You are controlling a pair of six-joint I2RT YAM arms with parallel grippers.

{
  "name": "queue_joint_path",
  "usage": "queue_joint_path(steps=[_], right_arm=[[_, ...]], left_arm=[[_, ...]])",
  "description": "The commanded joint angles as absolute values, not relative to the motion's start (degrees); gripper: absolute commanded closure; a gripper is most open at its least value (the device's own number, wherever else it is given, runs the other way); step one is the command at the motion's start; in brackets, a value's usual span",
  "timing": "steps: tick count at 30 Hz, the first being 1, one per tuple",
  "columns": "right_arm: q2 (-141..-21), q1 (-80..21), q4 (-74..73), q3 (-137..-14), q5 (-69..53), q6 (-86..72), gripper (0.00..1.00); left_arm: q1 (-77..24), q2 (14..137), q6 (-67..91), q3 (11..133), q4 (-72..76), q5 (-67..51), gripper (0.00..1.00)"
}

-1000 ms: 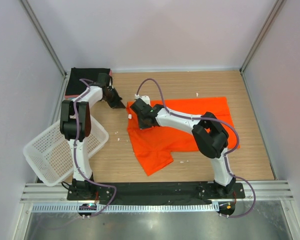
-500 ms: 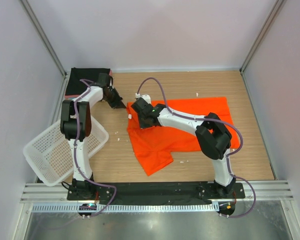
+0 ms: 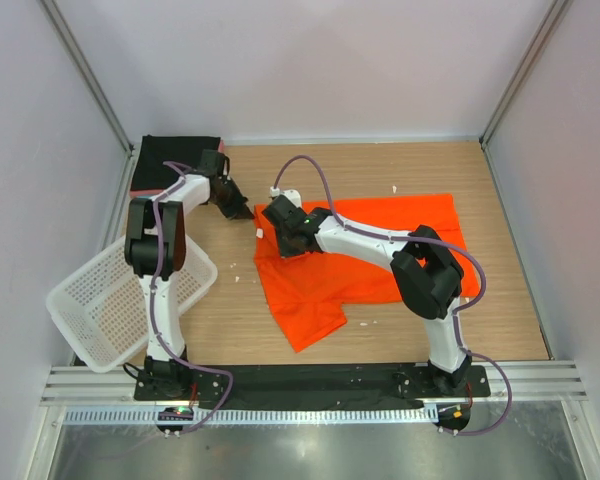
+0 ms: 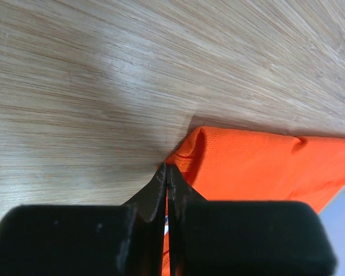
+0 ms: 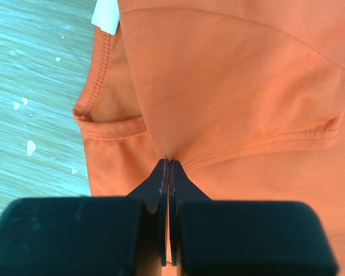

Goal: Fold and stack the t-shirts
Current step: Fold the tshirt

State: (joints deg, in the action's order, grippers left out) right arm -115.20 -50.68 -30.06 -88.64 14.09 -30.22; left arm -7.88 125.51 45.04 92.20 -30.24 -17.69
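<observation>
L gripper (image 4: 168,169) was clamped tight on a puckered edge of the orange tee (image 3: 310,295), whose fine mesh-knit cloth spread ahead & right of its thin black tips over the streaky wood-grain table (image 3: 380,165). R gripper (image 5: 168,164) was likewise pinched shut on the same tee beside the stitched collar. Fabric tented up smoothly ahead of the tips, w/ a white tag (image 5: 105,16) far up-left.

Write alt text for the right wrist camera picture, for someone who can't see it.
The right end effector, jaws shut, pinches a fold of an orange t-shirt that fills most of the picture. The shirt's collar and a white tag lie at upper left, beside a strip of wooden table.
</observation>
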Motion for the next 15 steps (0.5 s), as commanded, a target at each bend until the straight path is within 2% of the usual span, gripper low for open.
queue_joint_path(steps=[1, 11, 12, 15], right_arm=[[-111.62, -51.06, -30.32, -89.65, 12.75, -29.18, 0.99], [-112.41, -51.06, -29.44, -87.36, 11.34, -30.06, 0.98], [-112.76, -50.98, -30.05, -88.06, 10.82, -30.06, 0.88], [-112.24, -50.63, -32.34, -89.99, 10.55, -29.71, 0.68]], left_arm=[[-8.09, 126.47, 44.39, 92.2, -30.5, -13.28, 1.0], [-8.09, 127.18, 42.72, 95.0, -34.18, -11.25, 1.0], [-8.09, 127.0, 42.19, 96.14, -35.32, -11.08, 1.0], [-8.09, 124.56, 40.61, 99.49, -38.67, -9.06, 1.0]])
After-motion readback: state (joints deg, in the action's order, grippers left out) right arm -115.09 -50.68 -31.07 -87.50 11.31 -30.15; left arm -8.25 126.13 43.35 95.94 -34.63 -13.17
